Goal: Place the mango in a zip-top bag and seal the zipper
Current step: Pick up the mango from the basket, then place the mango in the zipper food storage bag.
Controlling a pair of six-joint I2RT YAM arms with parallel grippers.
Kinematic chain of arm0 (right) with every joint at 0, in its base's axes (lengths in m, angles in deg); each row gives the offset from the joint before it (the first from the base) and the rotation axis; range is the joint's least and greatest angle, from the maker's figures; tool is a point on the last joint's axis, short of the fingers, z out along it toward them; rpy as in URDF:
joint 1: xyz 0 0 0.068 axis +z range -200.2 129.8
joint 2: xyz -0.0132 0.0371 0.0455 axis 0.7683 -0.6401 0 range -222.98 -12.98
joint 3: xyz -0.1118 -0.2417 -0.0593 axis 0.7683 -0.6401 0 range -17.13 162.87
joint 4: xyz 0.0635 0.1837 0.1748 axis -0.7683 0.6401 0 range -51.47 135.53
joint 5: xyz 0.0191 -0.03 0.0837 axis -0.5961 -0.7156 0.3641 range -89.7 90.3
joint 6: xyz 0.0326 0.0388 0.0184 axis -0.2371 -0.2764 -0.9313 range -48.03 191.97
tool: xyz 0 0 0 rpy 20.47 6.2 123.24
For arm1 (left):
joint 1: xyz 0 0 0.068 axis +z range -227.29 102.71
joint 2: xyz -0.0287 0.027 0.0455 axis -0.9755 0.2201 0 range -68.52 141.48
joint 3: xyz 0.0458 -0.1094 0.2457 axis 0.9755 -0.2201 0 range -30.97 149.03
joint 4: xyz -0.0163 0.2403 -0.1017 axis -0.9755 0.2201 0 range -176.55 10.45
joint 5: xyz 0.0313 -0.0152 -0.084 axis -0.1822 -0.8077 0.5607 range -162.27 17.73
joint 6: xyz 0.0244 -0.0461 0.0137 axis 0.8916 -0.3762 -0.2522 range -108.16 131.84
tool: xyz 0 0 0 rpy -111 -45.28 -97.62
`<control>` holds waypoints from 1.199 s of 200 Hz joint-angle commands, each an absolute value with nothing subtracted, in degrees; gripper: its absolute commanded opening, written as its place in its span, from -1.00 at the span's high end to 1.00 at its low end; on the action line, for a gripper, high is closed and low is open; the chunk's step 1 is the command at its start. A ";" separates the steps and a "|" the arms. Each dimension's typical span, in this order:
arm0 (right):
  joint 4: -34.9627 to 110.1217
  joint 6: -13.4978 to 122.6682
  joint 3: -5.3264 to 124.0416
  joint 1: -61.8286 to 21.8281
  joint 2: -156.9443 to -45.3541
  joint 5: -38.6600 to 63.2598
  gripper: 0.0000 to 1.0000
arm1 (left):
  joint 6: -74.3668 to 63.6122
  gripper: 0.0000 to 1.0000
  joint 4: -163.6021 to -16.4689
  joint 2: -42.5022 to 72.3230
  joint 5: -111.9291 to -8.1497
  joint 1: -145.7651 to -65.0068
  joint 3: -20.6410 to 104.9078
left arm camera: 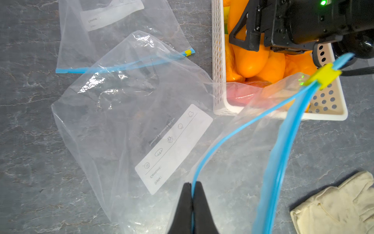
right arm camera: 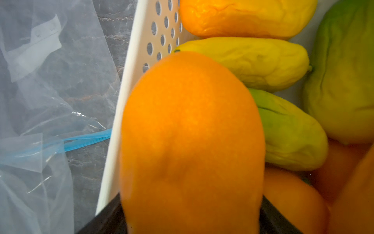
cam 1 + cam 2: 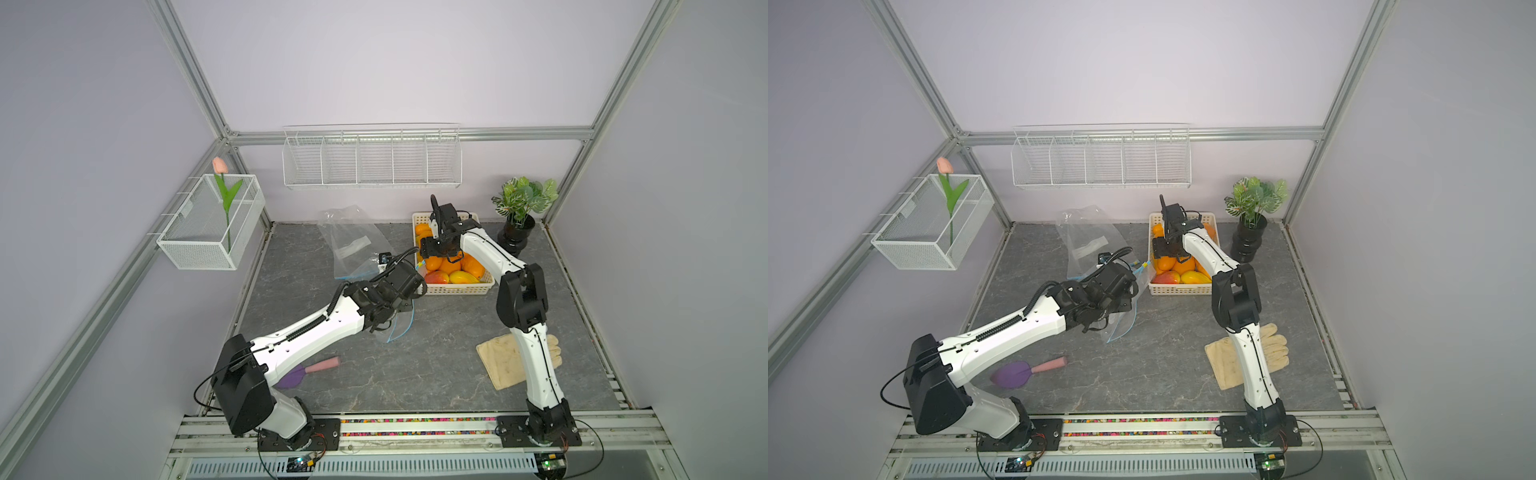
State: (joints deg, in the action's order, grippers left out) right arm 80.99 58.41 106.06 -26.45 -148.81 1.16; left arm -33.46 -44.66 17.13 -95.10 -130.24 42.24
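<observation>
While the left gripper (image 1: 191, 195) pinches one blue zipper strip (image 1: 232, 132) of the zip-top bag (image 1: 121, 121), the right gripper (image 2: 192, 218), jaws still closing on the orange mango (image 2: 192, 131) between them, should squeeze gently and lift straight up, clearing the wall of the basket (image 2: 125, 91) beside it.

Mangoes (image 3: 463, 276) in basket (image 3: 457, 289); bag (image 3: 353, 245) left of it; glove (image 3: 498, 361) nearer.

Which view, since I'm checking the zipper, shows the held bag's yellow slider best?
Left wrist: the slider is large, sharp and unblocked. In both top views it is only a tiny yellow speck. The right wrist view misses it.
</observation>
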 commanded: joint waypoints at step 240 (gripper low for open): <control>17.97 33.45 30.33 -10.36 -89.89 -7.76 0.10 | -37.53 1.00 -57.15 19.69 -85.40 -127.10 48.83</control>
State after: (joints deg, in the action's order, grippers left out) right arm 22.76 32.35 32.67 -10.78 -88.03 -3.51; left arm -36.58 -56.05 22.15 -85.59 -127.44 48.31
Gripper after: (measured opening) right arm 0.701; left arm 0.039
